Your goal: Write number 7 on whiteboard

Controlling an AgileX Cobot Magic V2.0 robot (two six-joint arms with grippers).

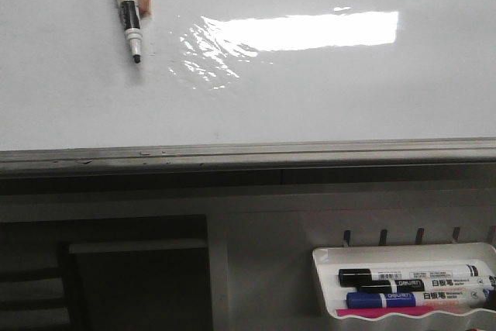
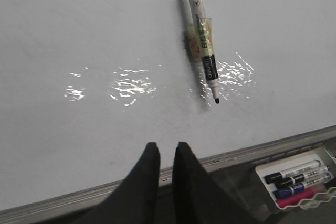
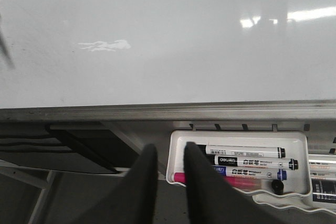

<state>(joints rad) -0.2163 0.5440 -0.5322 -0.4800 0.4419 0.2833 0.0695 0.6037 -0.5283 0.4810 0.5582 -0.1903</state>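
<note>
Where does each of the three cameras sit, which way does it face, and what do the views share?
Front view: faces forward at the whiteboard, mounted marker and marker tray; no robot parts show.
Left wrist view: on the left arm, facing the board; left gripper at its bottom edge.
Right wrist view: on the right arm, aimed at the board's lower edge and tray; right gripper shows.
Shared: all three show board and tray; front and left wrist show the mounted marker.

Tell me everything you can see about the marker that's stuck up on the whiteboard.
The marker is a slim whiteboard pen with a white barrel, black printed band and exposed dark tip, cap off. It sits on the whiteboard in a clear holder with a yellowish label, tip pointing down toward the board's grey bottom edge and slightly tilted. It is upper left of the glare in the front view. No gripper touches it, and no writing shows on the board.
</note>
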